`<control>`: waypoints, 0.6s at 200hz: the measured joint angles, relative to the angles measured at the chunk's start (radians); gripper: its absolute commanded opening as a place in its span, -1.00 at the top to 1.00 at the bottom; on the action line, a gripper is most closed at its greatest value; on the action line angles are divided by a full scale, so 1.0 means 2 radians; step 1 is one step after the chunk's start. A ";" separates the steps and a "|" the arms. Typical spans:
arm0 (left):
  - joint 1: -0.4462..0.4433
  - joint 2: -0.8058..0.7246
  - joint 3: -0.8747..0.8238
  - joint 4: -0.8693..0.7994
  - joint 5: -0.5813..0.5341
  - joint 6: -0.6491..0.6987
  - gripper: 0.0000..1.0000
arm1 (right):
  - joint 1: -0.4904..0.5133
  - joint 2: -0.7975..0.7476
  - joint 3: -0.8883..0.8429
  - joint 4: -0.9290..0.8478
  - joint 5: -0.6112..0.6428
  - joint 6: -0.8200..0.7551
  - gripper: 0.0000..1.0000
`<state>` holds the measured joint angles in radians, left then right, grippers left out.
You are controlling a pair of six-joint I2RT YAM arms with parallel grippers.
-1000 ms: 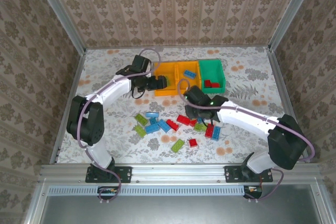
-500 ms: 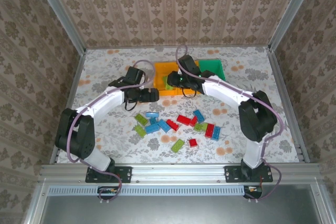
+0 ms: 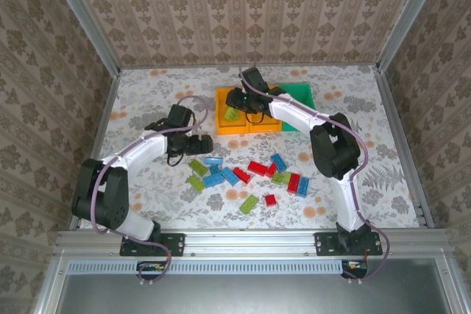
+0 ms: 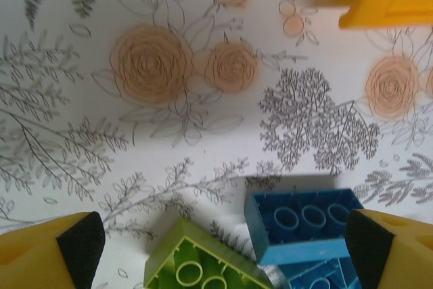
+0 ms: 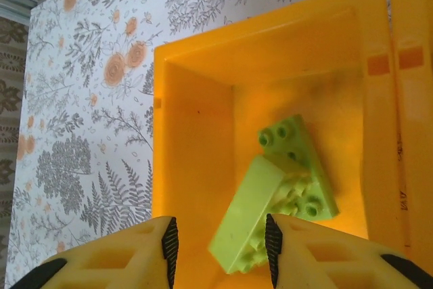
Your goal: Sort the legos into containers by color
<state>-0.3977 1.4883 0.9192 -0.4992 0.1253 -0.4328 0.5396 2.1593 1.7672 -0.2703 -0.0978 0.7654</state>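
Checking hidden areas first: the right arm (image 3: 294,112) covers most of the middle orange bin (image 3: 259,123) and part of the green bin (image 3: 300,95), so their contents cannot be read. The right gripper (image 5: 220,247) hangs over the left orange bin (image 5: 193,133) with its jaws parted. Two lime bricks (image 5: 298,160) lie inside, one tilted on the other. The left gripper (image 4: 225,241) stands wide open above a blue brick (image 4: 301,225) and a lime brick (image 4: 199,265), which is cut off by the frame's lower edge. Loose bricks (image 3: 250,174) lie on the open table (image 3: 147,93).

Your right gripper (image 5: 220,248) swung from the brick pile (image 3: 257,168) up over the orange bin (image 5: 196,99), while your left gripper (image 4: 224,243) dropped back beside the pile.
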 measured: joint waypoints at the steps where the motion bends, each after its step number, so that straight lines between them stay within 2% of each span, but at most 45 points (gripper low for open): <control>1: 0.000 0.000 0.000 0.000 0.000 0.000 -0.89 | 0.000 0.000 0.000 0.000 0.000 0.000 0.10; 23: -0.003 -0.004 0.001 -0.001 0.004 0.000 -0.89 | 0.000 0.000 0.002 -0.003 0.002 0.000 -0.02; 39: -0.012 -0.004 0.003 -0.002 0.004 0.001 -0.89 | 0.000 0.000 0.002 -0.005 0.003 -0.001 -0.19; 73: -0.065 -0.004 0.010 -0.011 -0.002 0.002 -0.89 | 0.000 -0.011 -0.018 -0.002 0.009 -0.004 -0.52; 94: -0.092 0.003 0.020 -0.024 -0.013 0.002 -0.88 | 0.000 -0.039 -0.048 -0.005 0.024 -0.016 -0.62; 120: -0.103 0.027 0.033 -0.039 -0.031 -0.001 -0.87 | -0.002 -0.095 -0.093 -0.012 0.064 -0.032 -0.68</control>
<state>-0.6037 1.5421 0.9848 -0.5774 0.0635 -0.4351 0.5354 1.9686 1.5822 -0.2951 0.0296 0.7017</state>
